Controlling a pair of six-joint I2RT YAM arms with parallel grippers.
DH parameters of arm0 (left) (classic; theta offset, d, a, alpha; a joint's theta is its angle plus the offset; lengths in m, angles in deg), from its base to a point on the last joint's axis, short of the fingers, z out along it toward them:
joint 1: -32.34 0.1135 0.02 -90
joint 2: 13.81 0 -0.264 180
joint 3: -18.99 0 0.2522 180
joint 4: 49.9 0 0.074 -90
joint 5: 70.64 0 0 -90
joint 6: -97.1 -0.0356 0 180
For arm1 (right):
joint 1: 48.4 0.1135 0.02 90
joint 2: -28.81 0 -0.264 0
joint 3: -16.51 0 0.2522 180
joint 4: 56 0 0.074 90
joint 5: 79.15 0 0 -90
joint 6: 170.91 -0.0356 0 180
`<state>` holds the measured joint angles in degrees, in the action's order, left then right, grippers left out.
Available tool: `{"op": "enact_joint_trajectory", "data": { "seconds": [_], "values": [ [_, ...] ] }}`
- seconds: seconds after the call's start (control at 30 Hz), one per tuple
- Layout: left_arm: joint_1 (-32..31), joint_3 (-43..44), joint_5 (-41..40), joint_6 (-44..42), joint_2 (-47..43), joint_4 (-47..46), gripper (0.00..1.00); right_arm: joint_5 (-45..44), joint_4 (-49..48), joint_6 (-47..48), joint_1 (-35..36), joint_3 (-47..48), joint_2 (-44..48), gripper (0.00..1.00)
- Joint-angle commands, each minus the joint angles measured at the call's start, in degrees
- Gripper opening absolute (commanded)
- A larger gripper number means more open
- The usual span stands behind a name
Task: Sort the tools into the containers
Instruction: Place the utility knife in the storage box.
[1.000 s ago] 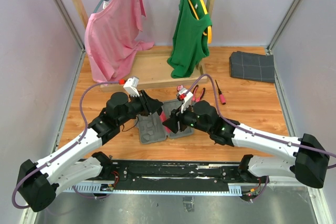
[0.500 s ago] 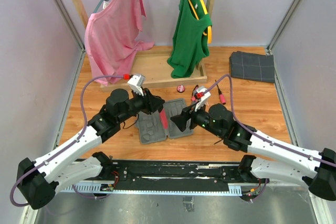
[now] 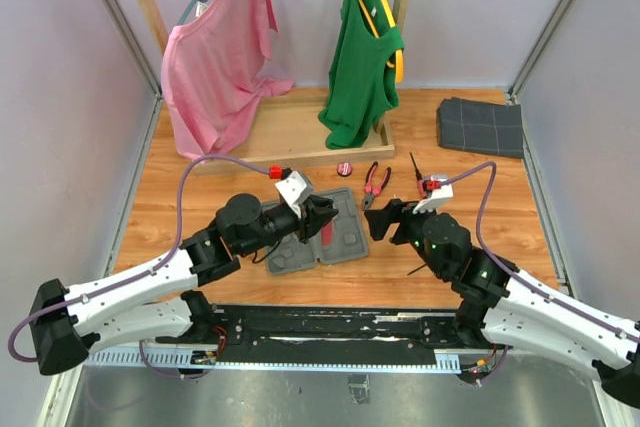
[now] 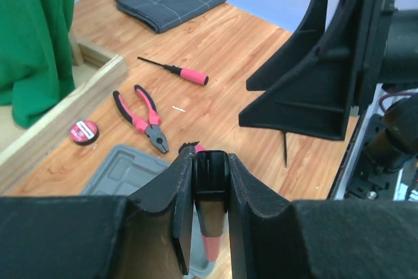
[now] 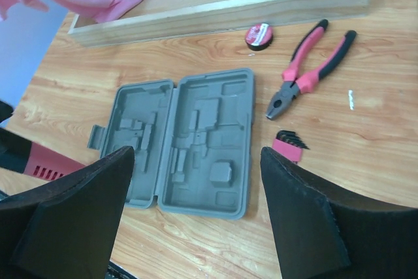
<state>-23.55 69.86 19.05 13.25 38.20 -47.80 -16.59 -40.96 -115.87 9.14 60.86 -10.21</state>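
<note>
wooden tabletop (image 3: 480,209), lilac walls (image 3: 470,7) | grey case (image 5: 196,129) open flat | left gripper (image 4: 210,159) clamps pink tool (image 4: 210,250) | right gripper (image 5: 196,161) wide

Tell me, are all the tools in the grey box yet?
Not yet. The grey case lies open, and its slots all look empty. The left gripper is shut on a pink-handled tool above the case, so that one is in hand. The right gripper is open and empty. The pliers, the screwdriver and the small round red piece lie on the table, waiting.
</note>
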Motion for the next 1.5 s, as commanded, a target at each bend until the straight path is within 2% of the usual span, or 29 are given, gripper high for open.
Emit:
{"op": "enact_joint_trajectory", "data": {
  "seconds": [0.0,0.1,0.33,0.5,0.67,0.73,0.9,1.0,1.23,1.47],
  "values": [
    [-3.45,-0.85,-4.06,-11.95,0.72,-5.27,0.00,-1.98,3.71,-4.40,-2.33,-1.51,3.10,0.79],
    [-4.83,-3.23,-3.57,-17.25,0.01,-8.47,0.00,-0.39,3.29,-4.12,-2.67,-1.50,4.73,0.80],
    [-4.95,-8.29,5.33,-24.77,-5.98,-13.88,0.01,4.51,-1.53,-0.26,-2.69,-2.06,6.27,0.82],
    [-5.07,-11.10,5.58,-32.51,-10.45,-15.41,0.00,7.49,-4.23,-2.52,-2.77,-1.96,5.92,0.82],
    [-5.06,-13.97,9.89,-42.65,-14.92,-15.38,0.01,10.82,-8.78,-5.30,-2.74,-1.32,4.27,0.82],
    [-5.03,-16.02,15.17,-49.09,-17.67,-15.18,0.00,11.93,-10.67,-6.59,-2.77,-0.87,3.25,0.82],
    [-5.11,-18.17,20.64,-54.31,-21.36,-15.32,0.01,12.10,-11.92,-14.77,-2.70,1.86,-1.12,0.83],
    [-5.35,-19.33,23.36,-58.54,-22.85,-15.32,0.00,11.95,-11.57,-23.20,-2.68,3.21,-3.84,0.84],
    [-5.61,-20.35,23.36,-62.00,-23.27,-15.32,0.00,15.03,-11.80,-39.98,-2.65,3.94,-7.90,0.85],
    [-5.71,-21.74,22.98,-68.13,-22.94,-15.32,0.00,17.17,-13.19,-50.89,-2.65,3.88,-11.43,0.82]
  ]
}}
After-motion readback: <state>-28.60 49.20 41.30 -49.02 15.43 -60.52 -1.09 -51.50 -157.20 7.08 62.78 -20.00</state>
